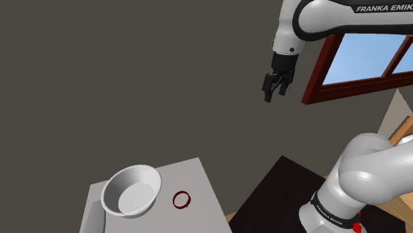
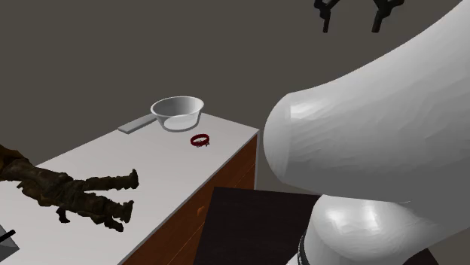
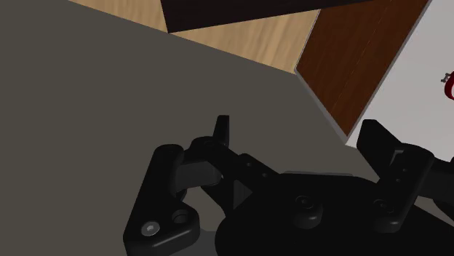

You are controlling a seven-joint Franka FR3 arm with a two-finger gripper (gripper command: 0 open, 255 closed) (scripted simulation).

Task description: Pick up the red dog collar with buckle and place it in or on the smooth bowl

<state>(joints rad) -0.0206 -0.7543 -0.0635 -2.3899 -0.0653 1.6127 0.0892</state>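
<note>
Grey wall stands behind a pale table (image 1: 198, 177), and on it the red dog collar (image 1: 181, 199) lies flat as a small closed ring. It is just beside the white bowl (image 1: 132, 193), on the shoulder view's right, not touching it. The bowl sits upright with nothing in it. High above, out past the table's edge toward that view's right, hangs the gripper (image 1: 275, 96), fingers spread apart and holding nothing. I judge it must come down and leftward a long way to reach the collar.
</note>
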